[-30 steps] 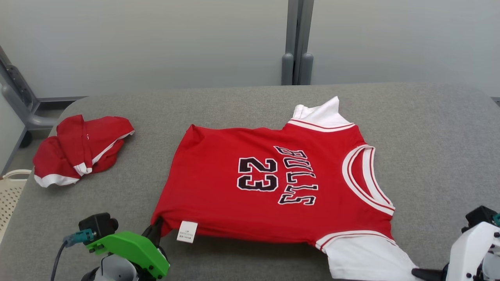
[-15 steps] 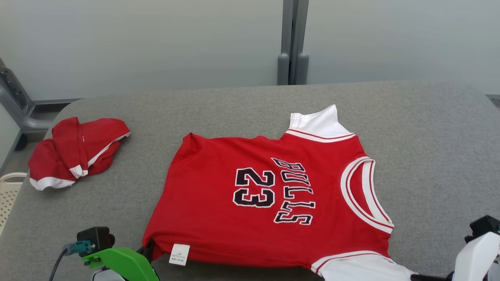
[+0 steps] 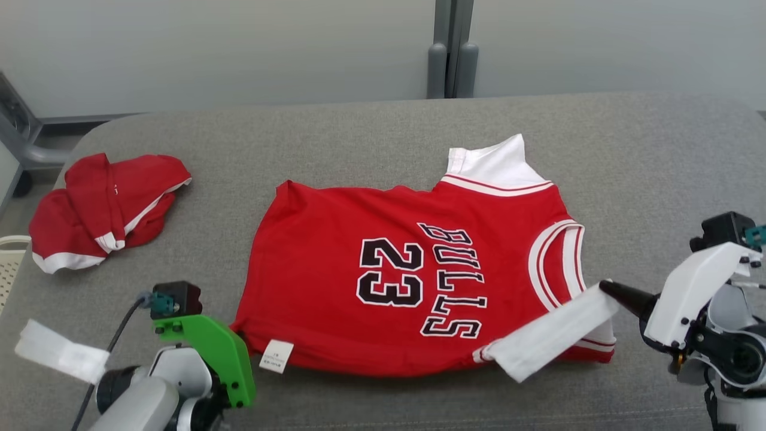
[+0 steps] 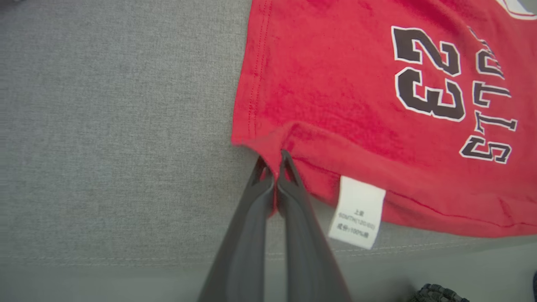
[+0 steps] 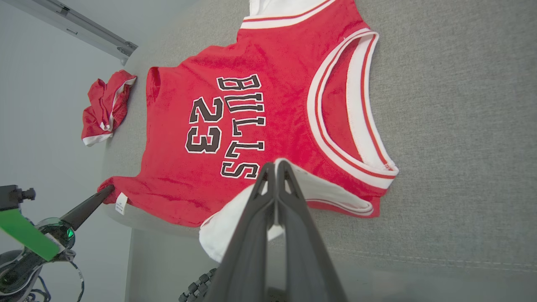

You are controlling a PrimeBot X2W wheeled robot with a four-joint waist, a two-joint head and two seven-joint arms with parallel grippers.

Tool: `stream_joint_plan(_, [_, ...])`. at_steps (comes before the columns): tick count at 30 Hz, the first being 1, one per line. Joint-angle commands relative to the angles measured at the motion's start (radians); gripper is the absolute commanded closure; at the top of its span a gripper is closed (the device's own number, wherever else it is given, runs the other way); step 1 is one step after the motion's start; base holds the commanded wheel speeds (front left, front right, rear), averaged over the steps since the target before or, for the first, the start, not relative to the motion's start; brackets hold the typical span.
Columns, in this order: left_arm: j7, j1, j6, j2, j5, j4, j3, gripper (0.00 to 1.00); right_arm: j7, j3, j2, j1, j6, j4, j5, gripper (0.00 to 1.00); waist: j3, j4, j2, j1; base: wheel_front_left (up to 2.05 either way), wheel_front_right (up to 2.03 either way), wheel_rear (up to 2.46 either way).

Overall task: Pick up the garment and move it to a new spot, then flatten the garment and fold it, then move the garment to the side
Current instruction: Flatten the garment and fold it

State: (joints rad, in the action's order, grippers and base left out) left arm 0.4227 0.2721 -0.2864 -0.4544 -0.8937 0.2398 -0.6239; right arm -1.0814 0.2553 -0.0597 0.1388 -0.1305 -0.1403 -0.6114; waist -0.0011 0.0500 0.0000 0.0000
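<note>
Presently I find my left gripper (image 4: 273, 161) clamped on the Bulls jersey (image 3: 335, 251) at its hem corner, my right gripper (image 5: 275, 165) clamped on its white sleeve (image 3: 550, 335).

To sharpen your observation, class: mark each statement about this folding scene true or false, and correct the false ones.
1. The left end effector is shut on the jersey's lower corner. True.
2. The right end effector hangs open. False: it is shut on the white sleeve.
3. The jersey shows the number 23. True.
4. The crumpled red cloth lies on the jersey. False: it lies apart, toward the robot's left.
</note>
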Motion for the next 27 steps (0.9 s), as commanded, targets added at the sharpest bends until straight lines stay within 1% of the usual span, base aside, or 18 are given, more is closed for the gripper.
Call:
stream_joint_plan(1, [0.017, 0.049, 0.000, -0.002, 0.016, 0.017, -0.008, 1.00, 0.023, -0.009, -0.019, 0.032, 0.000, 0.020, 0.010, 1.00, 0.041, 0.010, 0.0000, 0.0000, 0.00, 0.00, 0.00])
stream_joint_plan(5, [0.078, 0.141, 0.011, 0.008, 0.044, 0.087, -0.039, 1.00, 0.116, -0.038, -0.040, 0.114, 0.000, 0.094, 0.032, 1.00, 0.081, 0.014, 0.0000, 0.0000, 0.00, 0.00, 0.00])
stream_joint_plan(7, [0.093, 0.162, 0.013, 0.009, 0.048, 0.105, -0.046, 1.00, 0.133, -0.049, -0.048, 0.126, 0.000, 0.115, 0.037, 1.00, 0.088, 0.015, 0.0000, 0.0000, 0.00, 0.00, 0.00])
stream_joint_plan(12, [0.147, 0.250, 0.040, 0.019, 0.067, 0.174, -0.076, 1.00, 0.214, -0.100, -0.077, 0.187, 0.000, 0.209, 0.041, 1.00, 0.123, 0.013, 0.0000, 0.0000, 0.00, 0.00, 0.00])
stream_joint_plan(24, [0.167, 0.389, 0.094, 0.050, 0.106, 0.294, -0.113, 1.00, 0.421, -0.189, -0.127, 0.296, 0.000, 0.350, 0.049, 1.00, 0.176, 0.003, 0.0000, 0.0000, 0.00, 0.00, 0.00])
stream_joint_plan(27, [0.168, 0.413, 0.105, 0.057, 0.117, 0.323, -0.125, 1.00, 0.454, -0.212, -0.132, 0.316, 0.000, 0.378, 0.039, 1.00, 0.183, -0.002, 0.0000, 0.0000, 0.00, 0.00, 0.00])
